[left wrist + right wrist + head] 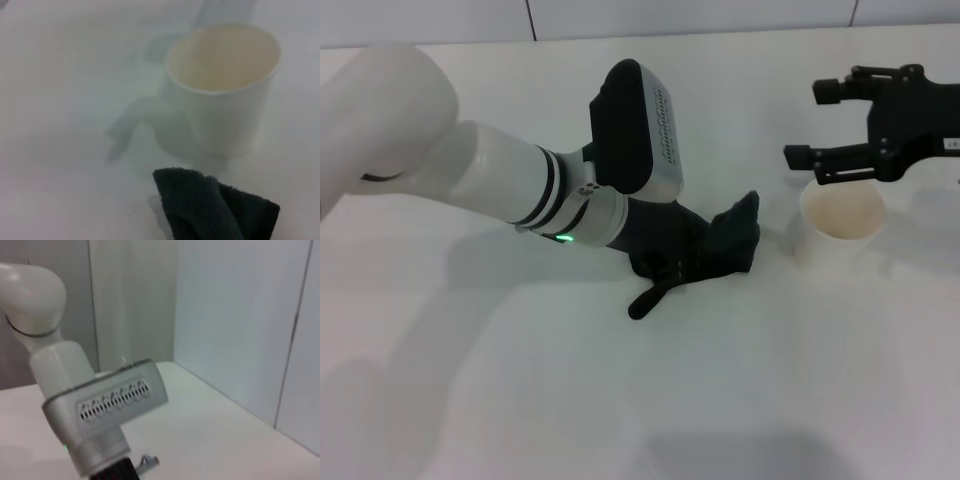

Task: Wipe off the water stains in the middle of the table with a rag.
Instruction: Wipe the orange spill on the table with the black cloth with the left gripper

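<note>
The dark rag (725,245) lies bunched in the middle of the white table (520,400), with a narrow tail pointing toward the front. My left gripper (665,255) reaches in from the left and is sunk into the cloth, shut on it. In the left wrist view a fold of the rag (210,210) shows close to the cup. My right gripper (820,122) hovers open at the back right, just above the cup's far rim, holding nothing. No water stains show; whatever lies under the rag is hidden.
A white paper cup (842,225) (225,85) stands upright and empty just right of the rag. The right wrist view shows the left arm's wrist housing (105,410) and the wall panels behind the table.
</note>
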You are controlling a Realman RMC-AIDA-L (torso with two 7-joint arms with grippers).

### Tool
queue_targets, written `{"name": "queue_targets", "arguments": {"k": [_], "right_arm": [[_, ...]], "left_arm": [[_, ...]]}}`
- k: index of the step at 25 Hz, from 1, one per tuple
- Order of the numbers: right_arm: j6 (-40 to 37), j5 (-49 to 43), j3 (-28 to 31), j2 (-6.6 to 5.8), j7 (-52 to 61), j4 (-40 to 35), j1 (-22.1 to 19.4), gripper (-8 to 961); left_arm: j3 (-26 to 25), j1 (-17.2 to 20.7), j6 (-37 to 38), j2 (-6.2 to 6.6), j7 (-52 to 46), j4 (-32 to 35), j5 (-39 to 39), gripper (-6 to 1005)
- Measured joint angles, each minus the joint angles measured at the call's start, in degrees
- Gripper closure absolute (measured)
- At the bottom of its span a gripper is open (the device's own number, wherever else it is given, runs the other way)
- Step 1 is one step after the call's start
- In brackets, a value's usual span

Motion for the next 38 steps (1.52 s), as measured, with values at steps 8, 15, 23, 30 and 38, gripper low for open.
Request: {"name": "queue_targets", "arguments": {"k": [8, 15, 23, 30, 38], "right_arm": [[-1.89, -2.47, 3.04, -0.03, 0.60, 1.37, -0.05, 100], [-2.24, -2.48, 3.41, 0.11, 0.58, 1.35, -0.05, 100], [-2.78, -2.48, 3.39, 0.18, 0.55, 0.93, -0.33, 100], [-2.81, -2.49, 3.34, 0.23, 0.61, 1.29, -0.05, 100], [-2.83, -2.18, 3.09, 0.26, 0.56, 1.18, -0.28, 100]], "left_arm": [[-0.56, -0.22, -0.03, 0.14, -0.03, -0.18, 0.83, 917], [-2.11, -0.33, 0.00, 0.16, -0.84, -0.24, 3.15, 918], [-7.73, -0.07, -1.08, 0.17, -0.94, 0.43, 9.72, 918], [-7.93, -0.39, -2.77, 0.10, -0.53, 1.37, 10.15, 918], [-6.62, -0.90, -4.89, -0.55, 0.47, 1.40, 9.93, 918]]}}
